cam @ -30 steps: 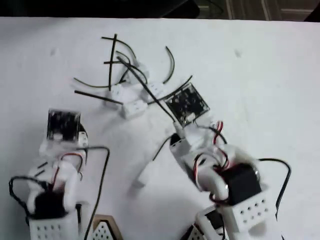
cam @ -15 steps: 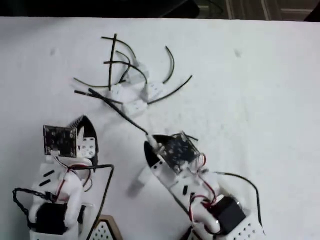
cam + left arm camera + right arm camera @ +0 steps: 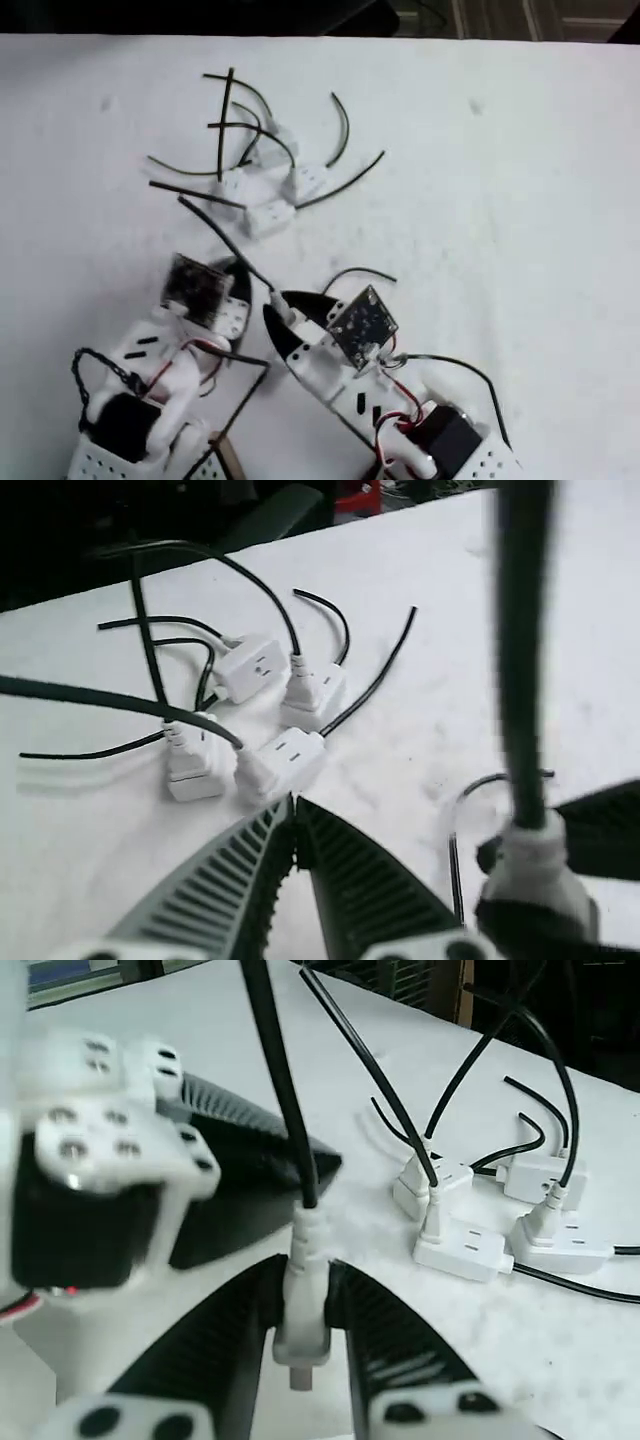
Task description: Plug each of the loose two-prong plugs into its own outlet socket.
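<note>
My right gripper (image 3: 300, 1290) is shut on a white two-prong plug (image 3: 300, 1310), prongs toward the camera, its black cord (image 3: 215, 232) running off to the back left. In the high view this gripper (image 3: 274, 312) sits at the table's front middle. My left gripper (image 3: 294, 825) is shut on nothing and sits just left of it (image 3: 240, 272), pointing at the cluster of white outlet sockets (image 3: 265, 188). Several sockets (image 3: 290, 760) lie there with cords tangled round them. A second loose cord (image 3: 360, 271) curls beside the right arm.
The outlet cluster (image 3: 460, 1245) lies a hand's width beyond both grippers, with stiff black cord ends sticking out around it. The white table (image 3: 520, 180) stretches bare to the right and back. A wooden piece (image 3: 228, 458) shows at the front edge.
The right gripper drew back toward the front left, dragging the plug and its cord. The left arm swung right, close beside it. A loose plug seen earlier on the table is now covered.
</note>
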